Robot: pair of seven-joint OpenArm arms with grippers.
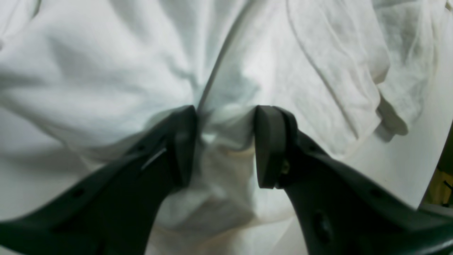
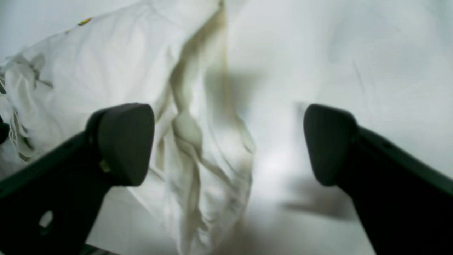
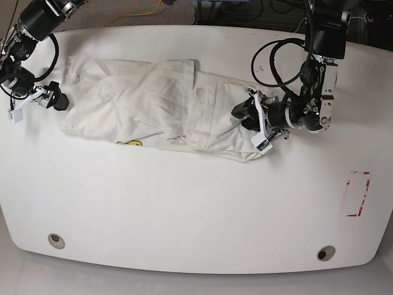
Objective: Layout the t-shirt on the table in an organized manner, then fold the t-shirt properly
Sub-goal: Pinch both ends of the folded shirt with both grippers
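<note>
The white t-shirt [image 3: 159,104] lies bunched in a long wrinkled strip across the far half of the table [image 3: 184,209]. A bit of its yellow print [image 3: 129,143] peeks out at the near edge. My left gripper [image 3: 244,114] is at the strip's right end. In the left wrist view this left gripper [image 1: 226,113] is shut on a gathered wad of the t-shirt [image 1: 106,71]. At the strip's left end my right gripper [image 3: 58,98] stands open. In the right wrist view a crumpled fold of the t-shirt [image 2: 198,141] lies untouched between the wide-apart fingers of the right gripper [image 2: 226,117].
A red tape rectangle [image 3: 358,193] marks the table at the right. Two grey grommet holes [image 3: 56,240] [image 3: 326,252] sit near the front edge. Black cables [image 3: 276,61] loop from the left arm over the far right of the table.
</note>
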